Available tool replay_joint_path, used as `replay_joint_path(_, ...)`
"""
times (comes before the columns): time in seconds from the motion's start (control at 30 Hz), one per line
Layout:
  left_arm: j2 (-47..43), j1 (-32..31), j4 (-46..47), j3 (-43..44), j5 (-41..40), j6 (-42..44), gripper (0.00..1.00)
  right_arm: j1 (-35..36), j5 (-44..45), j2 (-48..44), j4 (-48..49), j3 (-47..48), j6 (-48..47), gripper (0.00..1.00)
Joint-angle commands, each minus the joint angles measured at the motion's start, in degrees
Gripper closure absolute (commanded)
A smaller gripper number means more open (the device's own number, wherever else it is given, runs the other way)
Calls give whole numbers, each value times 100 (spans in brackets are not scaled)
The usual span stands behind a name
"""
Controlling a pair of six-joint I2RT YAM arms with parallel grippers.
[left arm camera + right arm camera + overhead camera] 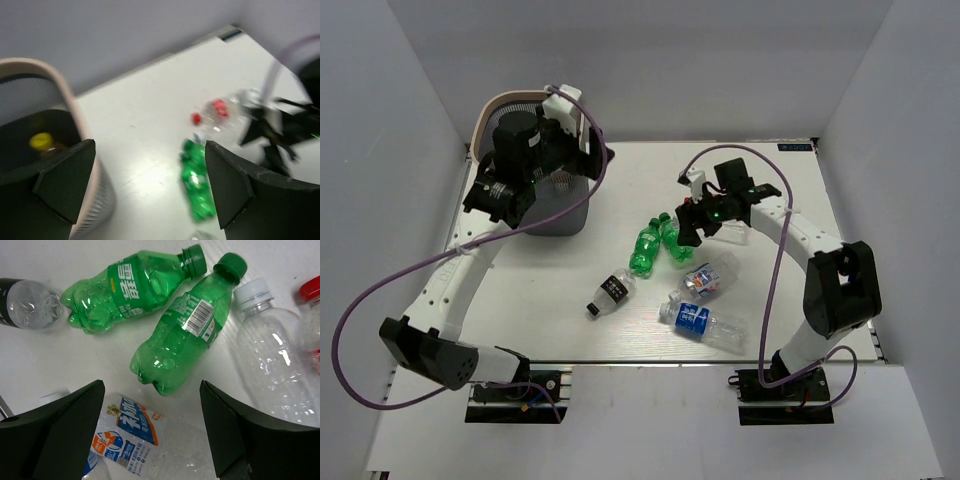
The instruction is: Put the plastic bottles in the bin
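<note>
The grey mesh bin (502, 103) stands at the back left; in the left wrist view its beige rim (66, 96) shows, with a yellow-capped bottle (41, 141) inside. My left gripper (588, 158) is open and empty by the bin's right rim, also shown in its wrist view (150, 185). My right gripper (695, 228) is open and empty above the bottles, also shown in its wrist view (152, 432). Two green bottles (645, 247) (673, 240) lie side by side, also in the right wrist view (130, 287) (182, 335). A blue-and-orange-labelled clear bottle (132, 440) lies on the table.
A black-labelled bottle (611, 292), a blue-labelled bottle (703, 322) and a clear white-capped bottle (270, 350) lie on the white table (800, 180). A red-capped bottle (217, 109) lies by the right arm. Grey walls enclose the table on three sides.
</note>
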Motion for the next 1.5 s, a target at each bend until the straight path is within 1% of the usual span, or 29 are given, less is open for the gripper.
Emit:
replay_joint_path(0.0,-297,-185,-514,-394,1343,-1,0,207,422,105,17,160,489,17)
replay_joint_path(0.1,-482,-361,-715,-912,1344,-132,0,296,845,272,140,151,726,17)
replay_joint_path(0.27,-588,-792,-1076,-1765,1397,-308,0,419,1012,448,210,178,850,19)
replay_joint_path(0.4,-640,-1204,-1271,-2318,1055,-572,0,542,1249,799,351,186,946,19)
replay_joint_path(0.6,-624,-1574,-1420,-2767,607,-678,0,621,1303,1239,456,266,1043,19)
replay_joint_path(0.7,-474,-1793,-1481,-3021,335,-757,0,630,1373,1380,544,257,1061,22)
replay_joint_path(0.73,-474,-1855,-1481,-3075,133,-809,0,630,1356,1415,544,222,1070,25)
replay_joint_path(0.83,-272,-2032,-1481,-3286,-140,-809,0,612,1268,1424,623,169,1009,33)
replay_joint_path(0.87,-271,-2119,-1421,-3339,-263,-862,0,595,1233,1389,614,125,956,41)
replay_joint_path(0.93,-62,-2208,-1271,-3427,-456,-862,0,586,1084,1354,623,90,825,52)
replay_joint_path(0.97,9,-2286,-1201,-3497,-536,-862,0,560,1031,1258,562,116,728,63)
replay_joint_path(1.0,71,-2365,-1200,-3497,-632,-932,0,577,891,1222,544,142,692,69)
replay_joint_path(1.1,229,-2427,-1069,-3497,-931,-985,0,525,653,846,228,388,359,81)
replay_joint_path(1.13,230,-2488,-1068,-3497,-1028,-985,0,507,574,627,123,449,53,84)
replay_joint_path(1.2,282,-2542,-998,-3550,-1142,-985,0,463,320,318,-78,739,-290,91)
replay_joint_path(1.27,352,-2603,-945,-3603,-1309,-1046,0,437,178,115,-229,1221,-389,100)
replay_joint_path(1.3,405,-2603,-945,-3603,-1449,-1099,0,437,108,45,-299,1545,-485,100)
replay_joint_path(1.37,405,-2665,-945,-3655,-1678,-1204,0,437,-164,44,-607,1890,-503,100)
replay_joint_path(1.4,405,-2665,-945,-3656,-1827,-1257,0,428,-357,62,-677,2327,-503,100)
replay_joint_path(1.47,405,-2726,-945,-3717,-2004,-1310,0,463,-595,53,-495,2567,-399,100)
